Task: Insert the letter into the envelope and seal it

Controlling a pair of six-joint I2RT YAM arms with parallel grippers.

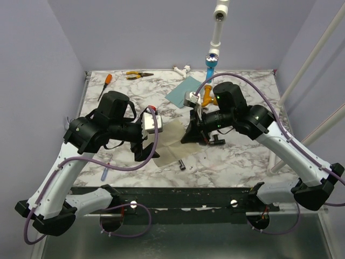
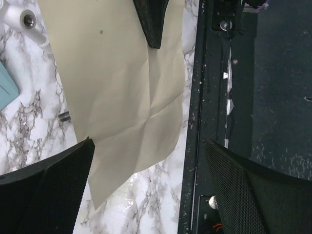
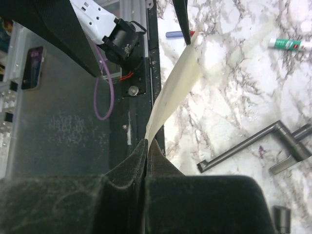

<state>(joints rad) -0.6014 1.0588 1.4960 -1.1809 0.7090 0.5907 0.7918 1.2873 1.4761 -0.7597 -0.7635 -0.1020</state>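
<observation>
Right gripper: two black fingers clamped together on one edge of the letter, a small, thin, creased tan-beige sheet of paper. The pinched edge appears raised off the white marble-patterned tabletop, and the sheet bows away from the grip.

Left gripper: jaws spread wide, grasping nothing, poised over the opposite end of the sheet. One fingertip sits at the paper's edge; whether it touches cannot be told.

Envelope: flat teal paper rectangle, lying on the tabletop. The letter lies on the envelope's near side, towards the arm bases, apart from it with bare marble between. The state of the flap cannot be told.

Other items: yellow-handled pliers and an orange-handled screwdriver, beyond the envelope towards the left arm's side.

Progress, as judged: early.
- Done: letter gripped at one edge.
- Not yet done: bringing the letter to the envelope, opening the pocket, sliding the sheet in, folding the flap, sealing.
</observation>
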